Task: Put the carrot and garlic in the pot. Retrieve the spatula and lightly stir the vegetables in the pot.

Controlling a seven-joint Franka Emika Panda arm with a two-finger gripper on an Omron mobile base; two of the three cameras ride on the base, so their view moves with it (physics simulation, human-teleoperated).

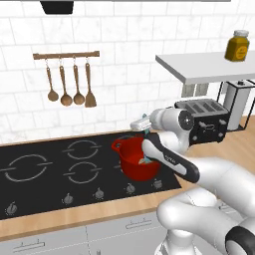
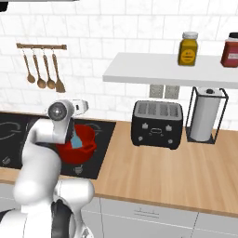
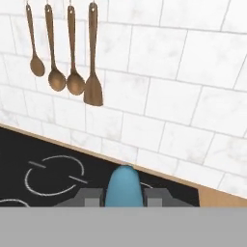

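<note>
The gripper (image 3: 125, 198) is clamped on the spatula (image 3: 125, 187). Directly below it sits the pot (image 1: 138, 157), the blade reaching inside.

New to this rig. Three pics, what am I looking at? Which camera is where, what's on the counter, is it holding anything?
It is a rendered kitchen with one white robot arm on a mobile base. Two pictures come from cameras on the base, behind the arm to its left and right. The third looks along the gripper from the hand itself.

On the black cooktop stands a red pot. To the right on the wooden counter are a black toaster and a paper towel roll. Jars sit on the shelf, and wooden spoons hang on the wall.

The gripper is shut on a light-blue spatula. From the right base camera, its blade reaches down into the pot. The pot's contents are too hidden to name.
</note>
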